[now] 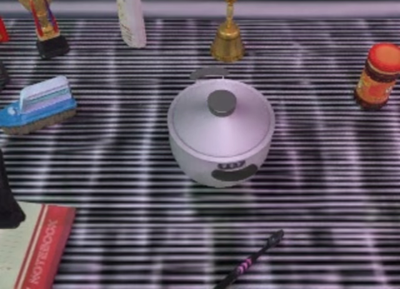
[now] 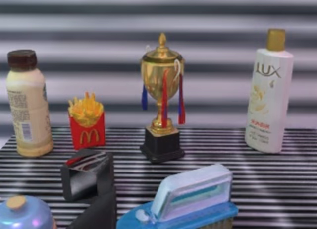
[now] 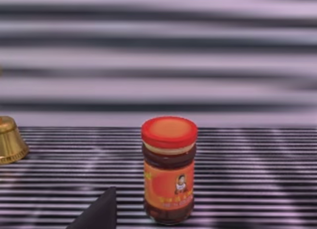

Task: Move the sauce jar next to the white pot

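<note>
Upright at the table's right edge, well apart from the central white pot point(image 1: 220, 130), sauce jar point(image 3: 169, 169) faces the nearer right arm; jaws' state indeterminable.

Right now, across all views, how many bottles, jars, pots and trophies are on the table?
Bottles: 2 (white Lux bottle, cream brown-capped bottle)
Jars: 1 (sauce jar)
Pots: 1 (white pot)
Trophies: 1 (gold trophy)
Total: 5
</note>
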